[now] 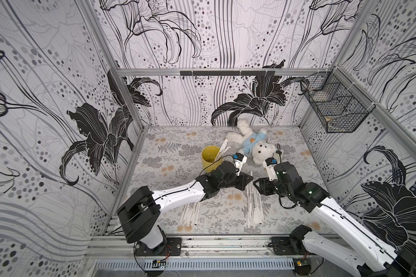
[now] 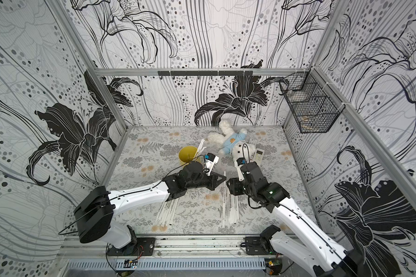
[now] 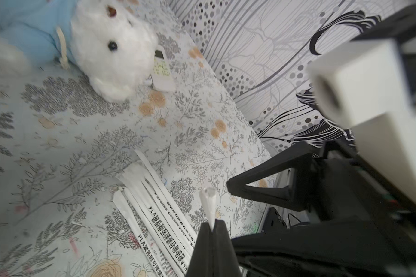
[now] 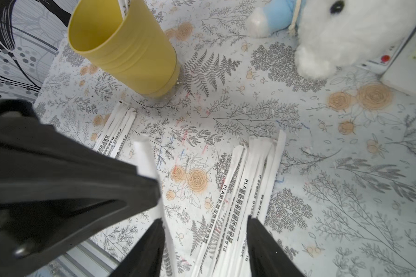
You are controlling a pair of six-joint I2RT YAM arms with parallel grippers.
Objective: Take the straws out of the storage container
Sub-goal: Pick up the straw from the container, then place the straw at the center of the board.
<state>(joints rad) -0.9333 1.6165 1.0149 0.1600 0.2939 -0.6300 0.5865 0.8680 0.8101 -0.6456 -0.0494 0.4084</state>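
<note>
The yellow storage container (image 1: 210,158) (image 2: 187,156) (image 4: 125,48) stands upright left of centre, with a few straws (image 1: 222,150) (image 2: 201,148) leaning out of it towards the teddy. My left gripper (image 1: 251,178) (image 2: 225,178) (image 3: 211,224) is shut on one white straw (image 3: 208,201) (image 4: 145,158), right of the cup. My right gripper (image 1: 256,184) (image 2: 227,183) (image 4: 204,218) faces it, open and well above the table. The held straw runs along the inner side of one finger. Two piles of straws lie flat near the front (image 1: 190,213) (image 1: 255,206) (image 2: 167,211) (image 2: 229,208).
A white teddy in a blue shirt (image 1: 252,146) (image 2: 235,144) lies behind the grippers with a white remote (image 1: 280,153) (image 2: 258,154) beside its head. A black wire basket (image 1: 334,105) hangs on the right wall. The two arms nearly meet at mid-table.
</note>
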